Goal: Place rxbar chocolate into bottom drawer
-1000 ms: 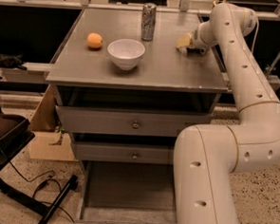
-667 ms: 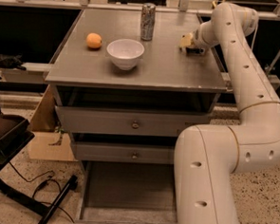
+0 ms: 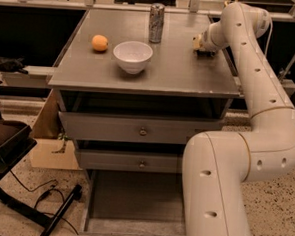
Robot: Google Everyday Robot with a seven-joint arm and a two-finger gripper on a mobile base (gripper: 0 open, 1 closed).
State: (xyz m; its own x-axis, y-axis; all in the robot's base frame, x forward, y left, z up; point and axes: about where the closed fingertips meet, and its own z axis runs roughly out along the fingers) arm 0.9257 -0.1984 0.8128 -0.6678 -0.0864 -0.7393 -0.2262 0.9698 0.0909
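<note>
**Camera view**

1. Claw: the pale end piece of the white jointed robot arm. It is set low over the far right corner of the bench top, with its tip turned left and downward. It is shut, but whether it has hold of anything cannot be told.
2. rxbar chocolate: a small flat black wrapped bar. It lies flat on the bench top directly under the claw, by the right edge. Only a dark strip of it shows below the claw, and no print can be read. Whether it touches the claw cannot be told. It is well apart from the bottom drawer.
3. Bottom drawer: the lowest of three grey metal drawers, pulled out toward the camera. Its grey floor and side rails show.
4. Bench: a grey metal cabinet with a flat top.
5. White round bowl: upright, at the front left-centre of the top.
6. Orange round fruit: just beside the bowl on its left, not touching it.
7. Silver drinks can: upright, behind the bowl and left of the claw.
8. Upper drawers: two, grey and shut, each with a small round knob.
9. Brown cardboard box: on the speckled floor, left of the bench.
</note>
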